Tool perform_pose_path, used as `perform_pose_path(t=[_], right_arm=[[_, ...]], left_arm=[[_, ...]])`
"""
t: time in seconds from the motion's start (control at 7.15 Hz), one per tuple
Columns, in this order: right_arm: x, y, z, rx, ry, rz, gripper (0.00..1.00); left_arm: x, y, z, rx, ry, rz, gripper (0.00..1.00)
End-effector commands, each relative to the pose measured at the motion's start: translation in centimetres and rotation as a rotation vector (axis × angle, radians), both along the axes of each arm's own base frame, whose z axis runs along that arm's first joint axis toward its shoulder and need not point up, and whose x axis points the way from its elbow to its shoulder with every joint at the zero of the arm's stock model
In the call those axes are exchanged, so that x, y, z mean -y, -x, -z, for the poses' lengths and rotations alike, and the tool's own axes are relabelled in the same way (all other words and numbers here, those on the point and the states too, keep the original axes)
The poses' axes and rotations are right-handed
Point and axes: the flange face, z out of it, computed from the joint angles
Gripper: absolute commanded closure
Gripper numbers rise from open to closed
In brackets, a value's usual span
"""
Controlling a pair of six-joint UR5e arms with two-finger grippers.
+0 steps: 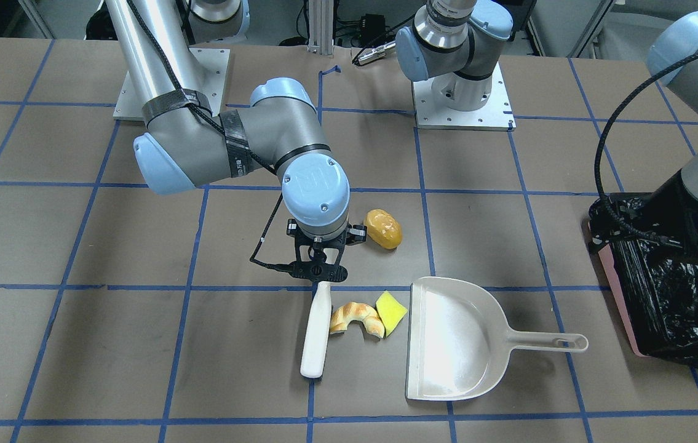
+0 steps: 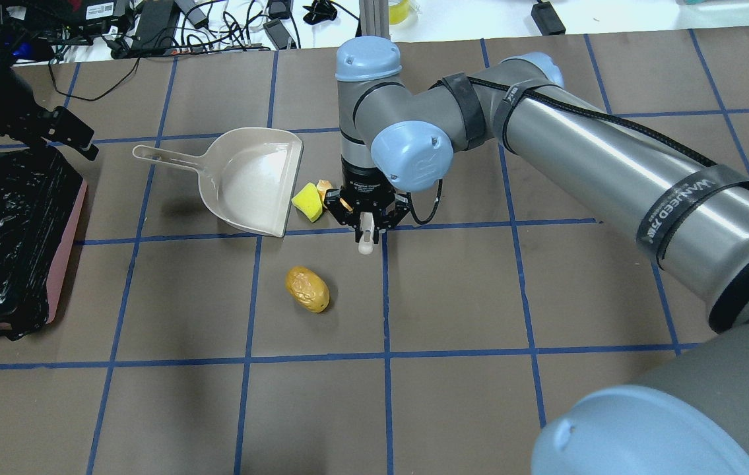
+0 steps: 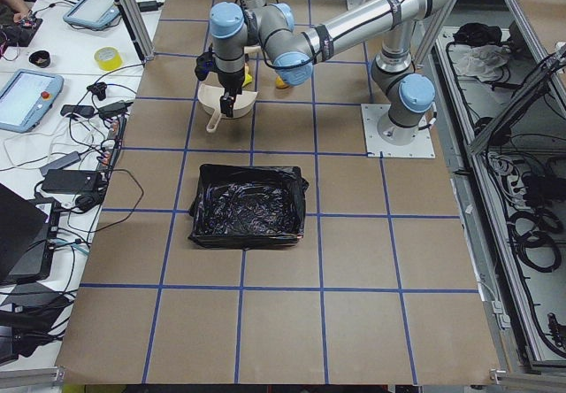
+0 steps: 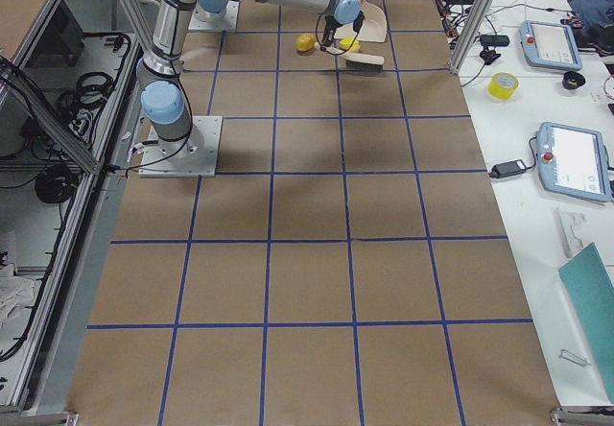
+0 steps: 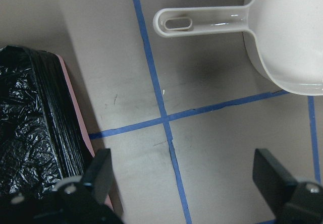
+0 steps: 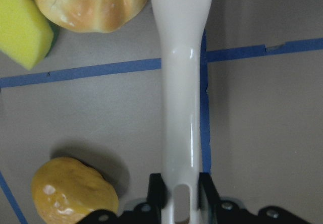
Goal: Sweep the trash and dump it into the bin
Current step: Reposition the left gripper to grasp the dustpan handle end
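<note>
Bread piece (image 1: 356, 319) lies arched on the table, both ends pointing away from the robot, with the yellow-green wedge (image 1: 390, 312) touching it. The pair sits between the white brush (image 1: 317, 332) and the open mouth of the dustpan (image 1: 459, 344). Orange-yellow lump (image 1: 383, 229) lies apart, beside the right gripper (image 1: 323, 280), which points down at a slight tilt, clamped on the brush handle. Left gripper (image 5: 184, 176) hangs wide open and empty beside the bin (image 1: 662, 289).

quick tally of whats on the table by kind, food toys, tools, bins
2 toy food pieces: glossy orange-yellow lump, curved tan-and-white bread piece
1 yellow-green sponge wedge
1 beige plastic dustpan
1 white-handled brush
1 pink-sided bin lined with a black plastic bag
Total: 6
</note>
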Motion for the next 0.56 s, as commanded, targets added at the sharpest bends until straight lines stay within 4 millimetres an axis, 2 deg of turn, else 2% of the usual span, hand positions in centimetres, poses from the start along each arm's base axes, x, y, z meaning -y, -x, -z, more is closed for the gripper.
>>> perform_pose_path(t=[0.0, 0.14, 0.42], right_arm=[[0.0, 0.0, 0.0, 0.000, 0.000, 0.000, 1.00], [0.0, 0.0, 0.0, 0.000, 0.000, 0.000, 1.00], [0.0, 0.0, 0.0, -0.003, 0.001, -0.001, 1.00]], left_arm=[[0.9, 0.2, 0.6, -0.052, 0.008, -0.034, 0.00], [1.6, -0.1, 1.6, -0.053, 0.003, 0.018, 0.00], [3.6, -0.9, 3.9, -0.009, 0.065, 0.470, 0.00]])
